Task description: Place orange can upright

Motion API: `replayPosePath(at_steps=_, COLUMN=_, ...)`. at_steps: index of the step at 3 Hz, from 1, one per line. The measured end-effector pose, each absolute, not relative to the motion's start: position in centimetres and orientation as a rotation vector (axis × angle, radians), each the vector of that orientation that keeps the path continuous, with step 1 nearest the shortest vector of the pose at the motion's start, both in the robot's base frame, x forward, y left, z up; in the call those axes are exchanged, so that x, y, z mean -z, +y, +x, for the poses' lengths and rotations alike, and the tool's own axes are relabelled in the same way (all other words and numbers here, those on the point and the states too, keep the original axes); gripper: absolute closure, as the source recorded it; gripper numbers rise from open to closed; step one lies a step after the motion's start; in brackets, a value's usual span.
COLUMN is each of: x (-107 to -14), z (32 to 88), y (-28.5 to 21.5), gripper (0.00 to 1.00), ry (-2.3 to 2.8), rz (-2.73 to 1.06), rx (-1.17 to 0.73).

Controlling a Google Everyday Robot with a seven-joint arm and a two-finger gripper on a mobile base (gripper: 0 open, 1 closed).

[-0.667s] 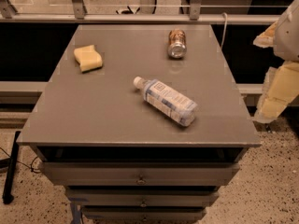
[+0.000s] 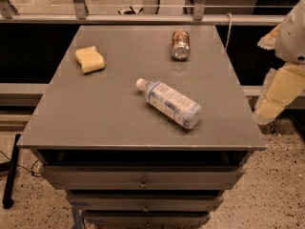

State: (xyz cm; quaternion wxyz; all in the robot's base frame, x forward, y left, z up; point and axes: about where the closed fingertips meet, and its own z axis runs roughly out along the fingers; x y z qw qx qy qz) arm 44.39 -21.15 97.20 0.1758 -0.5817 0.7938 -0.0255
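Note:
The orange can (image 2: 180, 44) lies on its side at the far right of the grey table top (image 2: 109, 113), its silver end facing the camera. My gripper (image 2: 278, 93) hangs off the table's right edge, beside and above the top. It is well apart from the can and holds nothing that I can see.
A clear water bottle (image 2: 169, 102) with a white-blue label lies on its side in the middle of the table. A yellow sponge (image 2: 89, 59) sits at the far left. Drawers (image 2: 143, 178) are below the top. A railing (image 2: 143, 18) runs behind the table.

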Motion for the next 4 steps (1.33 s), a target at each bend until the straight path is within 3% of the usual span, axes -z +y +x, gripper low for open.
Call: replayPosePath(at_steps=4, x=-96.4, z=60.9, y=-16.0, gripper=0.0, ry=2.303, rz=-1.348, rx=-0.053)
